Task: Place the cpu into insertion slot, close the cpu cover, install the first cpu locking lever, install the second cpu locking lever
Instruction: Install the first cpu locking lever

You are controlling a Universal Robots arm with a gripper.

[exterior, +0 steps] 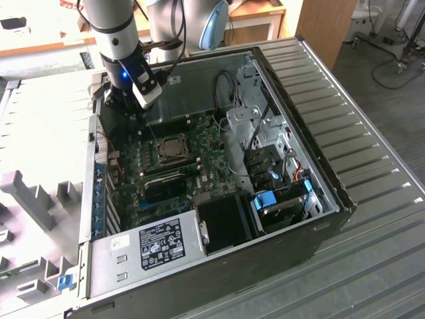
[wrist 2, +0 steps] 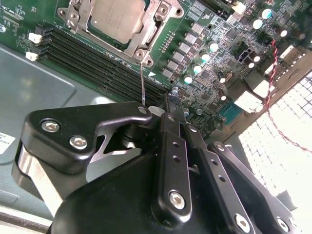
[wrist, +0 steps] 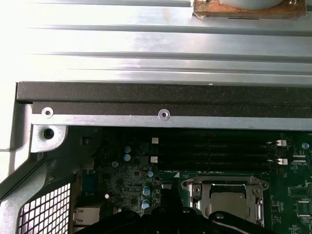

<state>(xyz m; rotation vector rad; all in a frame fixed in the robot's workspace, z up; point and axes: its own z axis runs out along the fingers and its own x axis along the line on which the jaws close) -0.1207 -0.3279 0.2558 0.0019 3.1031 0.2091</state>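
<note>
A single grey robot arm (exterior: 113, 33) reaches into one open black computer case (exterior: 332, 207) that lies on its side on a ribbed metal table (exterior: 375, 139). In the exterior view it stands over the case's far corner on the exterior view's left, near the green motherboard (exterior: 206, 149).

In the second wrist view the black gripper (wrist 2: 166, 103) has its two fingers drawn together at the tip, with no gap visible between them. One thin, bare wire locking lever (wrist 2: 142, 83) rises from a corner of the socket. Its free end comes up just beside the gripper's tip. Whether the two touch cannot be told.

The one small square cpu with a dull silver-tan top (wrist 2: 117, 14) sits inside the square insertion slot (exterior: 162, 154) near the middle of the board. The thin grey metal cpu cover (wrist 2: 150, 35) lies flat over it, and the chip's top shows through the cover's square window. In the first wrist view the cpu (wrist: 229, 202) and the cover (wrist: 195, 187) show the same arrangement.

Four long narrow black memory slots (wrist 2: 97, 66) run side by side next to the socket, between it and the case wall. Two white end clips (wrist 2: 34, 37) show in the second wrist view.

One twisted red and black wire (wrist 2: 273, 73) runs past the perforated case wall (wrist 2: 287, 117).
</note>
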